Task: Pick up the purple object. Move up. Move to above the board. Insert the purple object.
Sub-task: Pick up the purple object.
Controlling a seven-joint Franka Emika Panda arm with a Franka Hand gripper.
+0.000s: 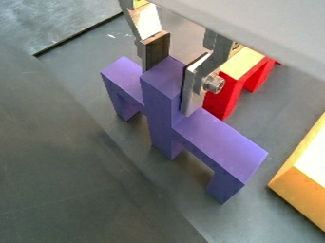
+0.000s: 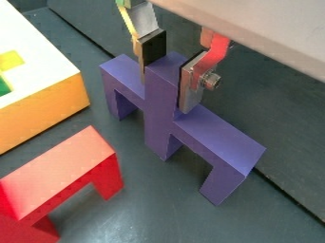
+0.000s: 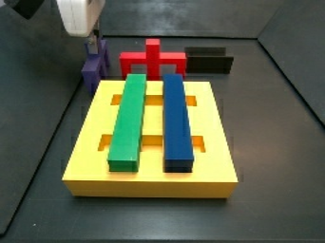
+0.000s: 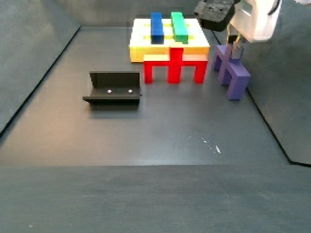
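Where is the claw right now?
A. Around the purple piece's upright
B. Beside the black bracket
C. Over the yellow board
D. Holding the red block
A: in both wrist views the claw has its fingers either side of the central upright of the purple object, which stands on the floor.

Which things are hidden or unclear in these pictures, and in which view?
- Purple object: in a side view, mostly hidden behind the board and the gripper.
- Gripper: in both wrist views its jaws stand either side of the purple upright; contact cannot be told.
- Red block: in a wrist view, partly behind a finger.
- Board slots: too small in a side view.
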